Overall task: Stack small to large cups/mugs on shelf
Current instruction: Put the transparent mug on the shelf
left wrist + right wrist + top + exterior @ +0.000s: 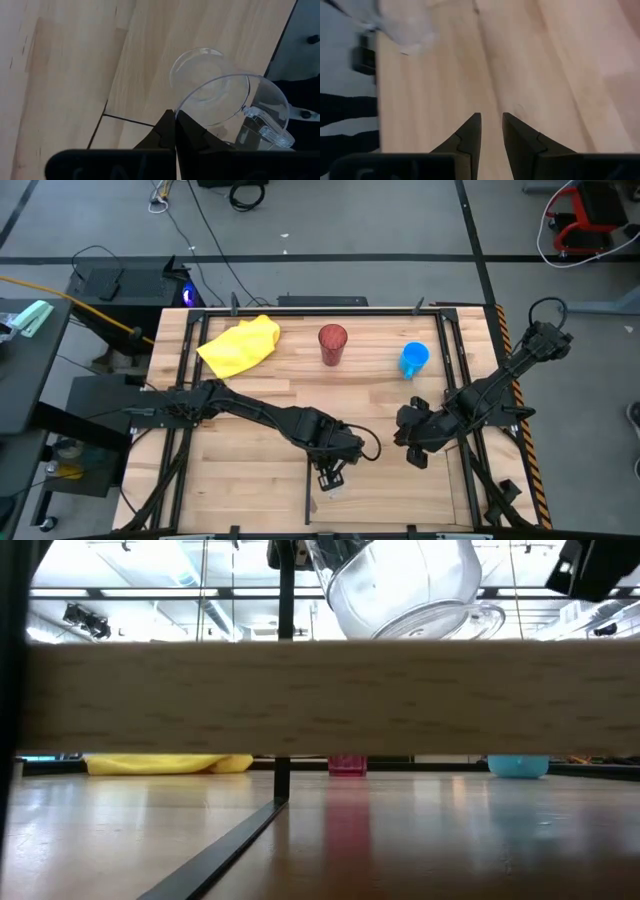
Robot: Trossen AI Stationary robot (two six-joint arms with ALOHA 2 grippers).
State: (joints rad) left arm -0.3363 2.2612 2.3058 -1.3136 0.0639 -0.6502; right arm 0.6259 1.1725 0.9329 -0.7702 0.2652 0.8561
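My left gripper [330,477] is near the table's front middle, shut on a clear plastic cup [220,95]. The cup also shows in the low view [400,585], tilted above a pale wood plank [320,695]. My right gripper [491,122] is open and empty over bare wood at the right [415,450]. The dark-red tumbler [333,343] and the blue mug [414,360] stand upright on their bases at the far side of the table. The pale wood shelf panel [403,489] lies beside a thin black divider strip [308,495]. My left gripper pinches the clear cup's wall at its rim [181,106] between its two fingers. The cup sticks out past the fingertips, tilted, with its base [200,65] pointing away from the gripper. The low view shows that the cup does not touch the table.
A yellow cloth [240,345] lies at the far left of the table. Black frame rails [465,370] run along both sides. Bare wood lies between the two grippers and the cups.
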